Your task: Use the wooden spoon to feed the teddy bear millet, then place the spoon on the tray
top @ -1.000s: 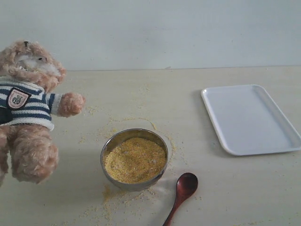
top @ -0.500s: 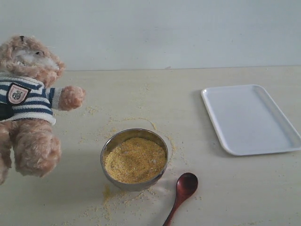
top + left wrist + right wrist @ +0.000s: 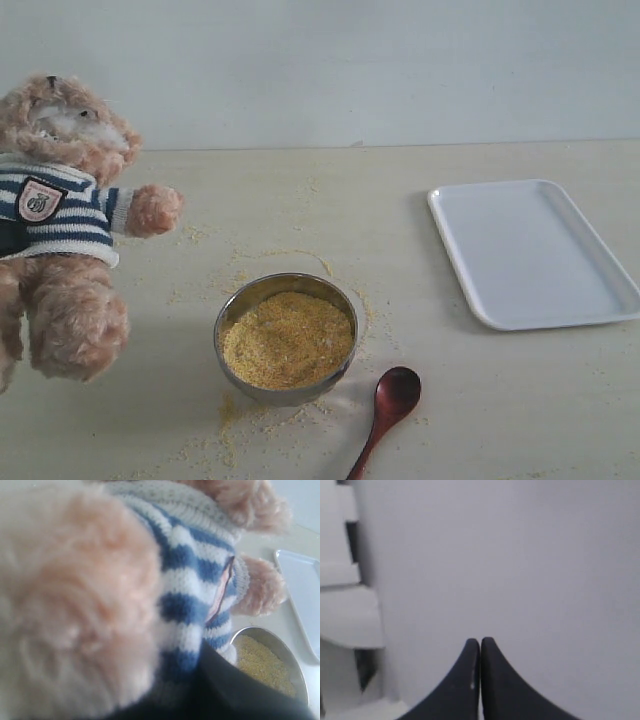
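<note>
Nearest the exterior camera, the wooden spoon (image 3: 393, 397) lies flat on the pale table (image 3: 480, 400), bowl end up, its slim handle running off the lower edge of the view. It sits just beside the right front of the round steel bowl (image 3: 285, 279), apart from it. The millet (image 3: 287, 340) is heaped nearly to the bowl's rim, and loose grains (image 3: 240, 425) ring the bowl on the front, left and back.

To the right, a broad strip of bare tabletop separates spoon and bowl from the white tray (image 3: 530, 250), which lies flat and empty, its far right rim meeting the frame edge.

At the left, the teddy bear (image 3: 62, 215) is upright and cut off by the frame edge, one arm stretched toward the bowl, well short of it. The left gripper (image 3: 210, 690) grips the bear's body; only one dark finger (image 3: 235, 700) shows, pressed against the striped shirt.

Open table runs from behind the bowl to the grey wall (image 3: 350, 70).

The right gripper (image 3: 480, 647), out of the exterior view, has its fingertips pressed together on nothing, facing a plain pale surface.
</note>
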Robot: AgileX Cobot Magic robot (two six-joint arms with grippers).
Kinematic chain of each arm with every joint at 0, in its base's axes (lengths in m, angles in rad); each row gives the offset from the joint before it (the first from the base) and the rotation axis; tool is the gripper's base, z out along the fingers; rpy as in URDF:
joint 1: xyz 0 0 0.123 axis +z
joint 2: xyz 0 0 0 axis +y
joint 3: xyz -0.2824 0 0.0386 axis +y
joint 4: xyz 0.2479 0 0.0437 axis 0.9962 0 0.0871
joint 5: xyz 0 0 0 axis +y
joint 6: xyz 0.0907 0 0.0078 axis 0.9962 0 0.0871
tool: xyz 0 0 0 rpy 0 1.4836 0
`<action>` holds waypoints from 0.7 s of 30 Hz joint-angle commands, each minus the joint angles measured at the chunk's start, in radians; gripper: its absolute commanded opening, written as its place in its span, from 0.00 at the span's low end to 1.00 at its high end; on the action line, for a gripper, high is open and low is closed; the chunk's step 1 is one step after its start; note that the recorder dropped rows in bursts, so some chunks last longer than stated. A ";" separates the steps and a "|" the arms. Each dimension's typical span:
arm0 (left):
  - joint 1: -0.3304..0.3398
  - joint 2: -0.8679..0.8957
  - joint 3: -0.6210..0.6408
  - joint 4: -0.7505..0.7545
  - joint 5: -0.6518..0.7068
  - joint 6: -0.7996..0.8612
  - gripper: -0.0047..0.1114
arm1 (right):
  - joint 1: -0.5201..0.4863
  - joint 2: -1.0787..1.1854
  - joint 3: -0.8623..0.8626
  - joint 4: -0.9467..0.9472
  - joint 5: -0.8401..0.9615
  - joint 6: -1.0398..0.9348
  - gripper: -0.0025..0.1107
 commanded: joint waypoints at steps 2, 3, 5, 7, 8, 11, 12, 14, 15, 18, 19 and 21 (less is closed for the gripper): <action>0.002 -0.011 0.001 -0.017 0.009 0.006 0.08 | 0.000 0.115 -0.290 -0.356 0.002 -0.197 0.02; 0.002 -0.011 0.001 -0.017 0.009 0.006 0.08 | 0.000 0.161 -0.350 -0.439 0.032 -0.305 0.02; 0.002 -0.011 0.001 -0.017 0.007 0.007 0.08 | 0.000 0.257 -0.454 -0.622 0.108 -0.480 0.02; 0.002 -0.011 0.001 -0.017 0.007 0.007 0.08 | 0.000 0.373 -0.528 -0.841 0.234 -0.515 0.02; 0.002 -0.011 0.001 -0.017 0.007 0.007 0.08 | 0.000 0.423 -0.546 -0.947 0.304 -0.517 0.02; 0.002 -0.011 0.001 -0.014 0.007 0.016 0.08 | 0.000 0.618 -0.565 -1.173 0.629 -0.517 0.02; 0.002 -0.011 0.003 -0.014 0.007 0.019 0.08 | 0.000 0.687 -0.565 -1.186 0.752 -0.517 0.02; 0.002 -0.011 0.003 -0.014 0.009 0.033 0.08 | 0.000 0.821 -0.565 -1.172 0.997 -0.502 0.02; 0.002 -0.011 0.005 -0.014 0.009 0.034 0.08 | 0.004 0.867 -0.565 -1.152 1.079 -0.497 0.02; 0.002 -0.011 0.005 -0.014 0.009 0.034 0.08 | 0.030 0.973 -0.567 -0.983 1.203 -0.516 0.02; 0.002 -0.011 0.005 -0.014 0.007 0.034 0.08 | 0.048 0.993 -0.567 -0.886 1.206 -0.608 0.02; 0.002 -0.011 0.005 -0.014 0.002 0.034 0.08 | 0.101 1.013 -0.567 -0.682 1.176 -0.908 0.02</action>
